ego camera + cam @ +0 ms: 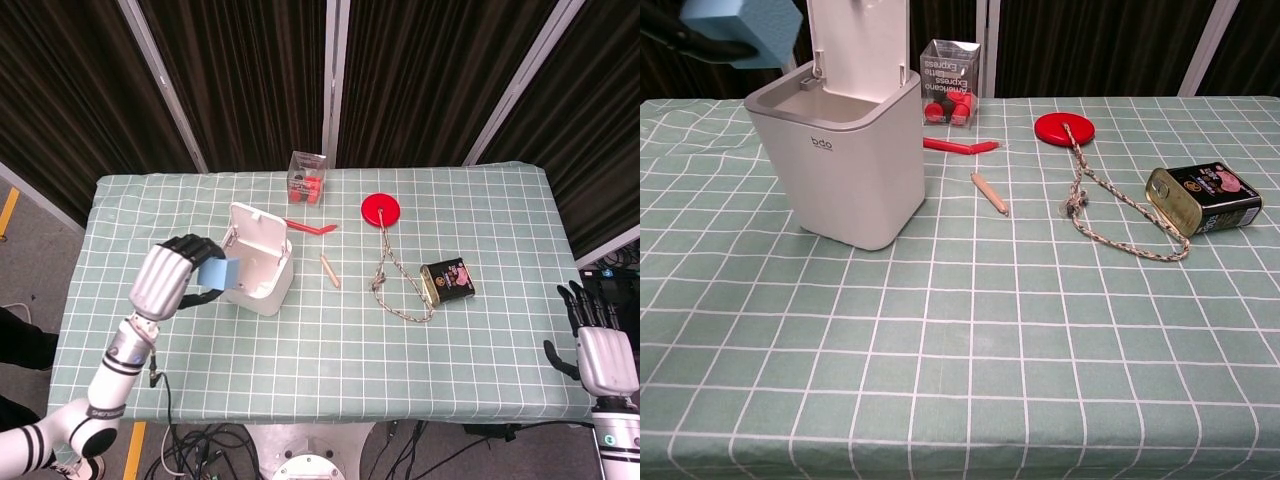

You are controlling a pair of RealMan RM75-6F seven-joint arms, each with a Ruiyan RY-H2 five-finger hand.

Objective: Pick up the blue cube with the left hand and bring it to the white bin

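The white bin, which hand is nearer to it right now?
Left. The left hand holds the blue cube right at the white bin, at its open top. The right hand is far off, past the table's right edge.
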